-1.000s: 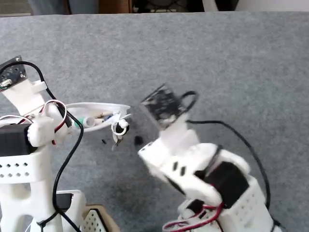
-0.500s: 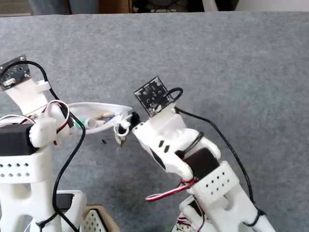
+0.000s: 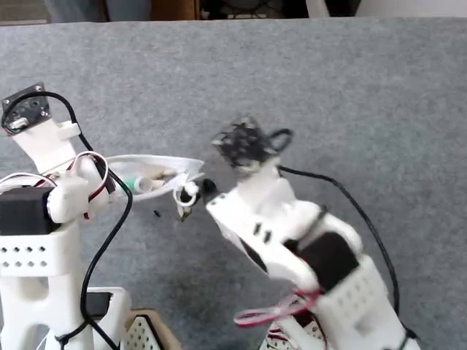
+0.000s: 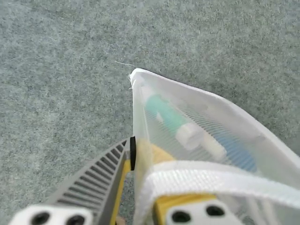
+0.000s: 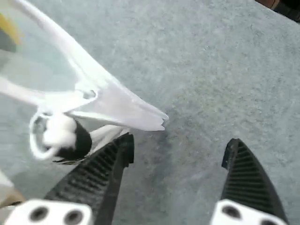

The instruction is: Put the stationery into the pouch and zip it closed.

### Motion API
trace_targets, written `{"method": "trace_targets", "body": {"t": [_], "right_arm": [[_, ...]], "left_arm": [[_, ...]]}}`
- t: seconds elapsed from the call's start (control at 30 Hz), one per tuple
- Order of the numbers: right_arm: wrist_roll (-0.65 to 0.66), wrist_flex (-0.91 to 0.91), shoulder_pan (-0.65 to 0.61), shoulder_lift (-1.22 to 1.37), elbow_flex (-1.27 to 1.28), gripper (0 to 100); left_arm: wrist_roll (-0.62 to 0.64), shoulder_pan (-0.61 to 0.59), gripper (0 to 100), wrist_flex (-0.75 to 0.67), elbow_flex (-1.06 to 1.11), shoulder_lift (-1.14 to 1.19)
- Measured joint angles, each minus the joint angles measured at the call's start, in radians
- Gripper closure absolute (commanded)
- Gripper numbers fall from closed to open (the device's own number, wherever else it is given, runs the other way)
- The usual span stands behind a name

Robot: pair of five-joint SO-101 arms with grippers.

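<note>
The left end effector (image 4: 135,157) is clamping one end of the white mesh pouch (image 4: 211,140), probably anchoring it so the zip can be drawn against that hold. The stationery (image 4: 178,124) is lying inside. The right end effector (image 5: 180,147), jaws apart, is hovering beside the zipper pull (image 5: 58,133), seemingly lining up to grab it.

Blurred, covered and cropped parts
In the high view the right arm (image 3: 284,226) is smeared by blur, and the left arm (image 3: 62,193) hides one end of the pouch (image 3: 157,173). The stationery (image 4: 187,133) inside is hazy behind mesh. The pouch runs past the frame edge in both wrist views. A dark speck (image 3: 156,214) on the tabletop (image 3: 365,87) is too small to identify.
</note>
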Motion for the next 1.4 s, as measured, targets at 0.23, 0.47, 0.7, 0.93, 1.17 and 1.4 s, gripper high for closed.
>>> {"method": "trace_targets", "body": {"t": [0.23, 0.47, 0.7, 0.93, 1.17, 1.4], "right_arm": [[-0.192, 0.115, -0.169, -0.149, -0.037, 68.4], [-0.316, 0.058, -0.238, -0.146, -0.003, 68.4], [-0.347, -0.087, -0.238, -0.130, 0.098, 68.4], [-0.362, -0.193, -0.238, -0.130, 0.167, 68.4], [-0.362, -0.293, -0.233, -0.130, 0.230, 77.1], [-0.301, -0.232, -0.129, -0.130, 0.230, 74.4]], "left_arm": [[0.000, 0.000, 97, 0.000, 0.000, 0.000], [0.000, 0.000, 97, 0.000, 0.000, 0.000], [0.000, 0.000, 97, 0.000, 0.000, 0.000], [0.000, 0.000, 97, 0.000, 0.000, 0.000], [0.000, 0.000, 97, 0.000, 0.000, 0.000], [0.000, -0.002, 97, 0.000, 0.000, 0.000]]}}
